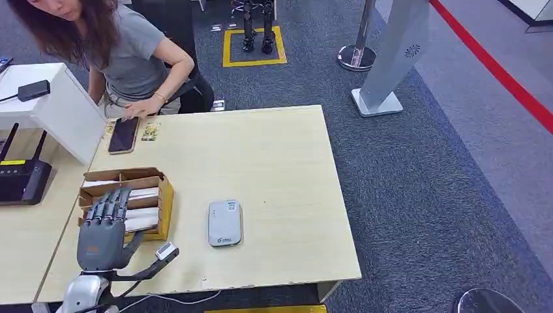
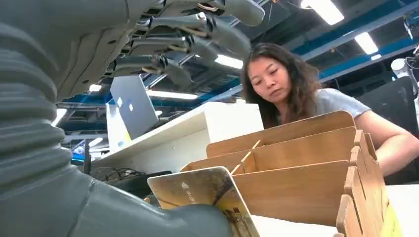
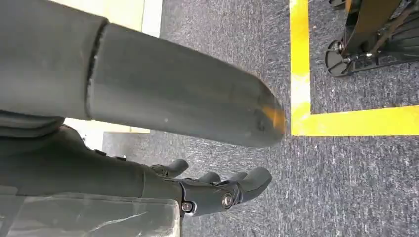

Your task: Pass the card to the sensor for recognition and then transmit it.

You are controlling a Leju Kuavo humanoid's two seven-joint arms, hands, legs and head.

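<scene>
**Wooden card box under the left hand; reader beside it**

Thin wooden boards form the card box (image 1: 160, 195), a slotted holder at the 9 o'clock side of the pale wooden table (image 1: 274, 163). Its compartments run side by side, and white cards (image 1: 140, 220) lie in them. In the left wrist view the dividers stand upright as tan walls (image 2: 296, 163).

The left hand (image 1: 102, 231) hovers over the box's 6 o'clock end, fingers (image 1: 111, 205) stretched out over the compartments. In the left wrist view a card (image 2: 202, 190) with a gold face stands tilted against the thumb (image 2: 148, 217), close in front of the box; whether the thumb presses it or merely lies next to it cannot be told.

The grey card reader (image 1: 225, 223) lies flat at 3 o'clock of the box, apart from it. A small white-tipped wrist camera on a black mount arm is held up near the table's 6 o'clock edge, just beside the hand.

At 12 o'clock of the box a phone (image 1: 122, 135) lies flat, with a person's hand (image 1: 147, 106) resting at its far end. A black router (image 1: 23, 179) stands at 9 o'clock on the neighbouring desk.

The right hand (image 3: 217, 190) hangs above grey carpet (image 3: 346, 177), its fingers slightly curled and holding nothing.
</scene>
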